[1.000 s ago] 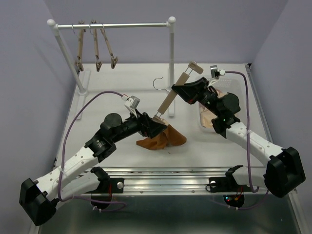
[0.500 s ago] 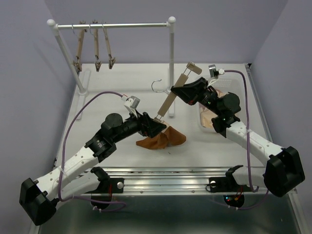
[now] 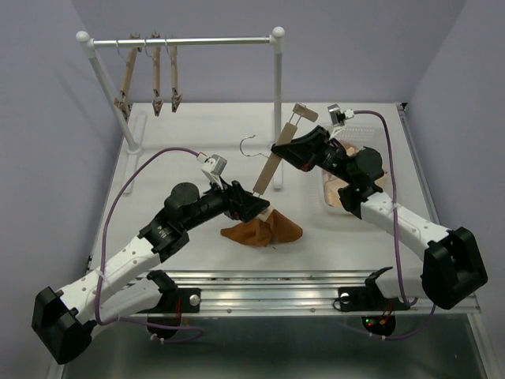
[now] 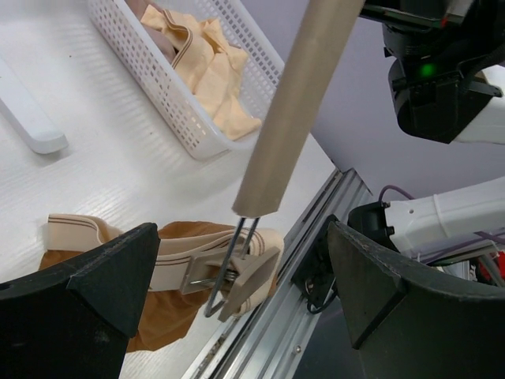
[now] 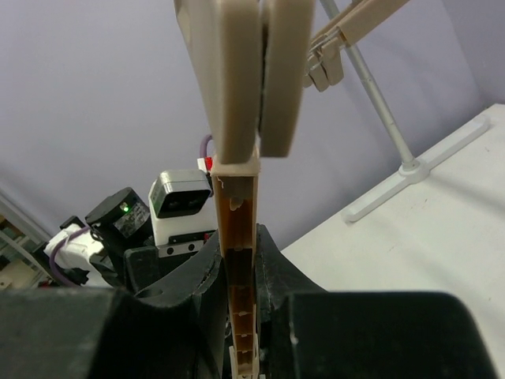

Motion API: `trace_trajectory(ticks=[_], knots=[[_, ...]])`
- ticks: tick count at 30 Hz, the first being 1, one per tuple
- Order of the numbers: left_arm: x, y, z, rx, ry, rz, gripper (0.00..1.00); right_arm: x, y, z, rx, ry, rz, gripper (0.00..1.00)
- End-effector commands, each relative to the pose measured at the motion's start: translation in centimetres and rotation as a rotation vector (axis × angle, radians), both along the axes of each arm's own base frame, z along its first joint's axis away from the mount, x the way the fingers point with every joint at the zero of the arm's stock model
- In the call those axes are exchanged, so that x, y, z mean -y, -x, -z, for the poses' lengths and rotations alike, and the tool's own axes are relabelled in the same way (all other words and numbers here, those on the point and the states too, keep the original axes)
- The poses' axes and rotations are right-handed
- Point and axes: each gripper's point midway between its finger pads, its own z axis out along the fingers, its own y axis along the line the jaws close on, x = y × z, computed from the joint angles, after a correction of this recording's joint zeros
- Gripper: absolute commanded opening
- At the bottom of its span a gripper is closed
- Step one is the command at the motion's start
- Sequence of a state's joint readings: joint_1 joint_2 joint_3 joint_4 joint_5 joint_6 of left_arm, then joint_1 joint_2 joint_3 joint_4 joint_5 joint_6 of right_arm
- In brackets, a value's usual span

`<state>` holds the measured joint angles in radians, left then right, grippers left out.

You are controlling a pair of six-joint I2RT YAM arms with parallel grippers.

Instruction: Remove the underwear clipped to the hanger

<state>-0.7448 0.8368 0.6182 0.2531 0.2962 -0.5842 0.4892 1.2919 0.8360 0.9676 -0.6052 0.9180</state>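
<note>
Where the overhead camera looks down, the right claw point(image 3: 286, 148) is clamped on the wooden hanger point(image 3: 274, 160), which it holds tilted above the table point(image 3: 189, 142), while the left claw point(image 3: 259, 207) sits at the hanger's lower end. The orange-brown underwear point(image 3: 264, 232) hangs above the table just beneath that end, and a white basket point(image 3: 325, 201) stands to the right under the right arm. From the left wrist, the left claw's fingers point(image 4: 95, 276) stand apart on either side of the lower clip point(image 4: 245, 276), touching nothing; the clip bites the lighter waistband point(image 4: 170, 264) of the orange-brown underwear. Beyond, the basket holds the cream-beige underwear point(image 4: 209, 67) with the pale pink underwear point(image 4: 154, 17) behind it. From the right wrist, the right claw's fingers point(image 5: 197, 292) press together on the hanger, its upper clip point(image 5: 245, 71) rising above them.
</note>
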Motion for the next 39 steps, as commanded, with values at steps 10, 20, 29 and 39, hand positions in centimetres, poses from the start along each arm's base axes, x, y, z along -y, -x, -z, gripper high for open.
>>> trace_trajectory(ticks=[10, 20, 29, 39], knots=[[0.6, 1.8, -3.9, 0.1, 0.073, 0.112, 0.97, 0.8, -1.9, -3.2, 0.113, -0.048, 0.123, 0.01], [0.0, 2.4, -4.6, 0.124, 0.089, 0.108, 0.77, 1.1, -3.2, -2.7, 0.094, -0.029, 0.171, 0.01], [0.1, 2.4, -4.1, 0.103, 0.076, 0.108, 0.65, 1.3, -3.7, -2.7, 0.079, -0.032, 0.174, 0.01], [-0.1, 2.6, -4.4, 0.112, 0.079, 0.112, 0.64, 1.3, -4.0, -2.6, 0.071, -0.032, 0.188, 0.01]])
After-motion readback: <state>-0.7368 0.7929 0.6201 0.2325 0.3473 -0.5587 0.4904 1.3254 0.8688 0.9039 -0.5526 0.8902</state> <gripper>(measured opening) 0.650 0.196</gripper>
